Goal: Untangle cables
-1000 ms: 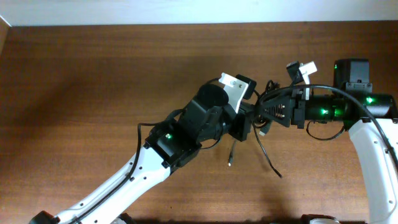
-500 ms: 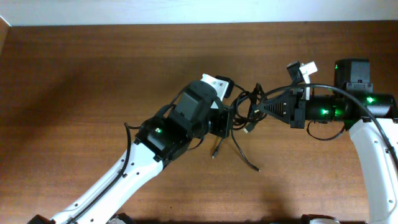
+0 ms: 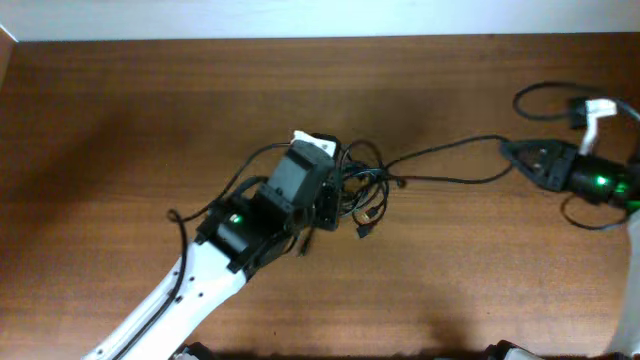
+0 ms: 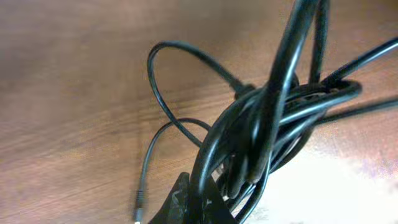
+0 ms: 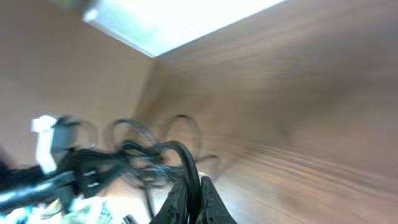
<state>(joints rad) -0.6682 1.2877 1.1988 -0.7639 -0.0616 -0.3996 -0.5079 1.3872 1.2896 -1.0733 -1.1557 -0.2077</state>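
While left jaws clamp cables (image 4: 275, 106) centrally | right jaws, near table (image 3: 100, 120) edge, seemingly pinch one strand

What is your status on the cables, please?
Left gripper shut on the tangled cables. Right gripper shut on one strand, stretched between the arms. Nothing seen in the way.

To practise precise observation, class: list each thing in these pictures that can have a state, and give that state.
left gripper: shut on the cables at the tangle.
right gripper: shut on the drawn-out strand, away from the tangle.
cables: tangled in a knot of loops.
drawn-out strand: pulled out from the tangle to the right gripper, slightly curved.
plug end: loose, not held.
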